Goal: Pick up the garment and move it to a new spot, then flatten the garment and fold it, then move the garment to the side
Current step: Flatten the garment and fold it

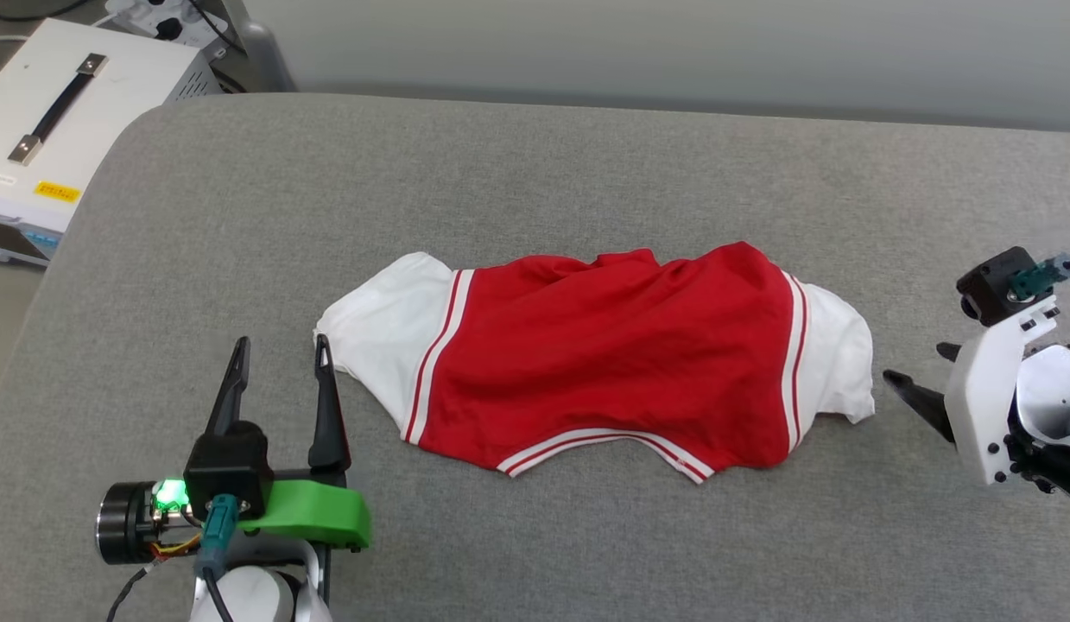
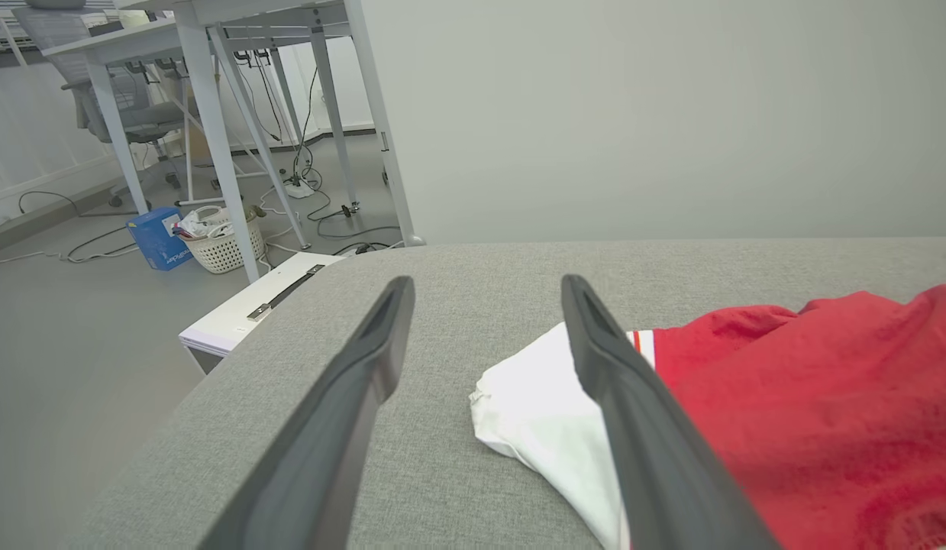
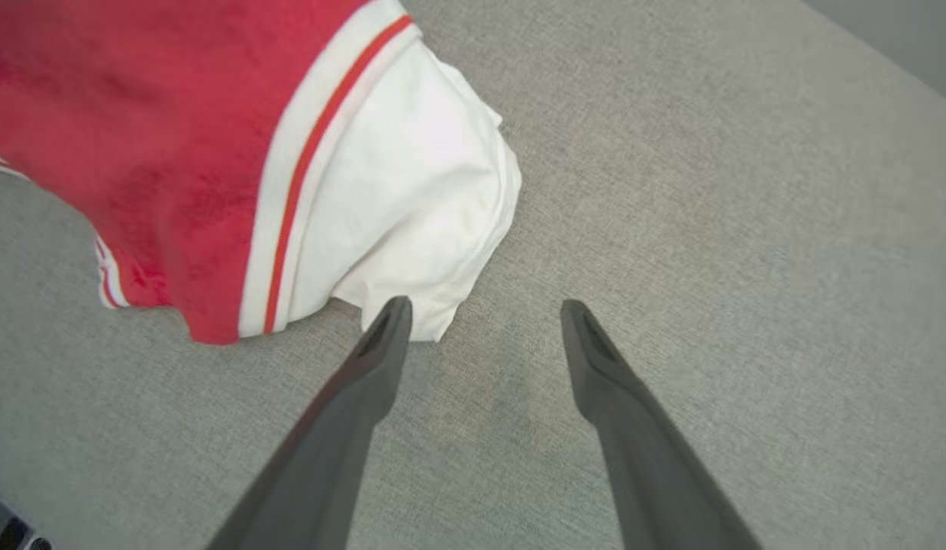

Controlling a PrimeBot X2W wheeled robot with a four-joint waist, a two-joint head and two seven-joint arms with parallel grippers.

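The shirt (image 1: 604, 354) lies across the middle of the grey table (image 1: 535, 173), its red body bunched with wrinkles and a white sleeve sticking out at each end. The left gripper (image 1: 281, 340) sits just beside the left sleeve (image 1: 379, 324), fingers spread wide and holding nothing. In its wrist view one finger overlaps the sleeve's edge, though I can't tell whether it touches the cloth. On the other side the right gripper (image 1: 913, 361) is likewise wide open and empty, its tips angled down at the table just off the corner of the right sleeve (image 1: 837, 363).

It looks like a right-handed pinch at the right sleeve end is being lined up, either for flattening or for the next fold. To do it well, the right gripper should come in low so that one finger slips under the sleeve edge. It should bite well into the cloth rather than the very corner, and close on every layer. Then it should lift and pull evenly, or the soft jersey will likely skew and keep its wrinkles.
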